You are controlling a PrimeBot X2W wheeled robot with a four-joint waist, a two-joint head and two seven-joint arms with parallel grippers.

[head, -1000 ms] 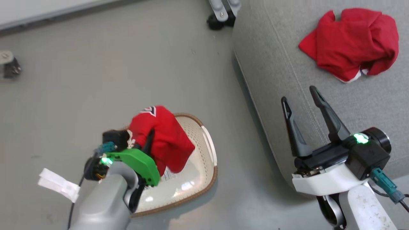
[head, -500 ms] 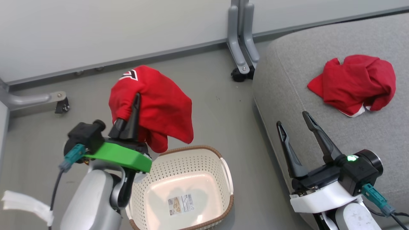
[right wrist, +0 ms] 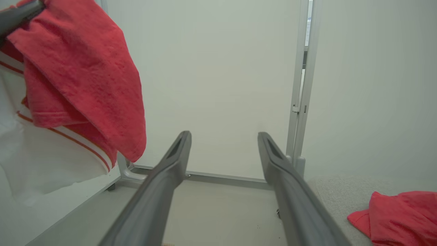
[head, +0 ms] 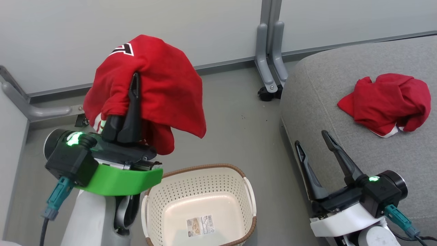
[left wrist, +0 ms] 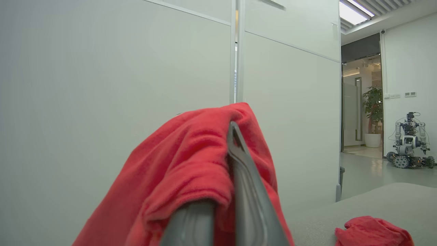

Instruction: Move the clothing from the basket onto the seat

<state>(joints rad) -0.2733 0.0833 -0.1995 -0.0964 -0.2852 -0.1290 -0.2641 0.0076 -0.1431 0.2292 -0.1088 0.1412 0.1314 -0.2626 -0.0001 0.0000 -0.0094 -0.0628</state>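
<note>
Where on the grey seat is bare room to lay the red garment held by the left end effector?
Free: the seat between its rounded left edge and the red garment lying on it, and the strip beside the open right end effector. Crowded: where that garment lies.

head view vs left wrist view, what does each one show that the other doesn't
Head view: the basket on the floor with no clothing in it, and the open right gripper. Left wrist view: a doorway with a potted plant beyond it, and another robot beside the doorway. Both: the left gripper shut on a red jersey, and a second red jersey lying on the seat.
</note>
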